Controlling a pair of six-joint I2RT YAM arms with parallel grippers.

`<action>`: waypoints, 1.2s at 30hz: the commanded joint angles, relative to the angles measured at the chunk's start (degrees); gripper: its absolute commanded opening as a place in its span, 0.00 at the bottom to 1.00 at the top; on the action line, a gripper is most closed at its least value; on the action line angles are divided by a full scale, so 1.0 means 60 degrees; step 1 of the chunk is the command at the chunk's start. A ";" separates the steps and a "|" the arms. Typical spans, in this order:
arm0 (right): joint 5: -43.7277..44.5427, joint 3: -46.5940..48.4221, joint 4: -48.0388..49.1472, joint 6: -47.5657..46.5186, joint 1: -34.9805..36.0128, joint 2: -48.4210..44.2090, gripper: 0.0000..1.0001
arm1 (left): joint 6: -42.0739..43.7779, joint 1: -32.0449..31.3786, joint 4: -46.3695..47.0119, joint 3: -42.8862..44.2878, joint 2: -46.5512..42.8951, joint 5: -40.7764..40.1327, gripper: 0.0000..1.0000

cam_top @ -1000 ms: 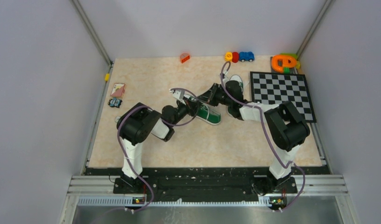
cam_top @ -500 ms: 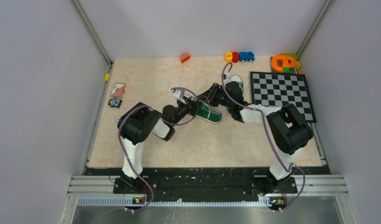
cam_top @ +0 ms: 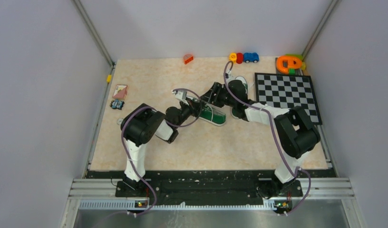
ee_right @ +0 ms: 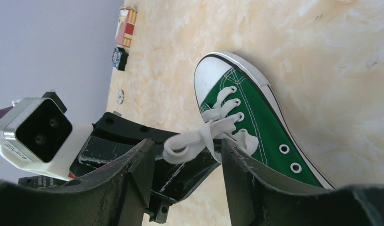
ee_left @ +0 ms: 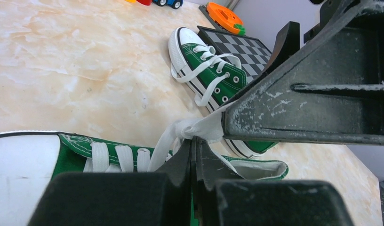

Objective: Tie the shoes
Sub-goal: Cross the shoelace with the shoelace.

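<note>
One green shoe (cam_top: 215, 115) with white laces lies mid-table, and both grippers meet over it. My left gripper (cam_top: 197, 106) is shut on a bunched white lace (ee_left: 199, 128) just above the shoe's tongue (ee_left: 110, 155). My right gripper (ee_right: 188, 157) stands open around a loop of that lace (ee_right: 190, 141); the loop hangs between the fingers and touches neither. The second green shoe (ee_left: 209, 70) sits behind, partly under the right arm (cam_top: 241, 81), its laces lying loose.
A checkerboard (cam_top: 287, 95) lies at the right. Toy cars (cam_top: 244, 57), an orange toy (cam_top: 288, 62) and a red block (cam_top: 188, 59) line the back edge. A card (cam_top: 120, 91) and a small dark object (cam_top: 117, 104) sit at the left.
My right gripper has opened and let go of the lace loop, and its arm shifted slightly. The left gripper stays shut on the lace in the same place.
</note>
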 commanded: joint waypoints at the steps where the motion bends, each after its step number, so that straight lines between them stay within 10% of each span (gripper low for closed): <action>1: -0.0065 0.0570 -0.0786 -0.0746 -0.0051 -0.0393 0.55 | -0.0198 0.0048 0.1329 0.0322 0.0043 -0.0217 0.00; 13: -0.1015 0.0861 -0.1041 -0.1105 -0.0418 -0.0381 0.51 | -0.0299 0.0061 0.1329 0.0333 0.0106 -0.0259 0.00; 27: -0.1357 0.0724 -0.0955 -0.0956 -0.0535 -0.0378 0.10 | -0.0727 0.0142 0.1241 0.0381 0.0160 0.0062 0.00; 36: -0.1682 0.0526 -0.0957 -0.1033 -0.0751 -0.0259 0.14 | -0.1051 0.0331 0.1329 0.0460 0.0208 0.0794 0.00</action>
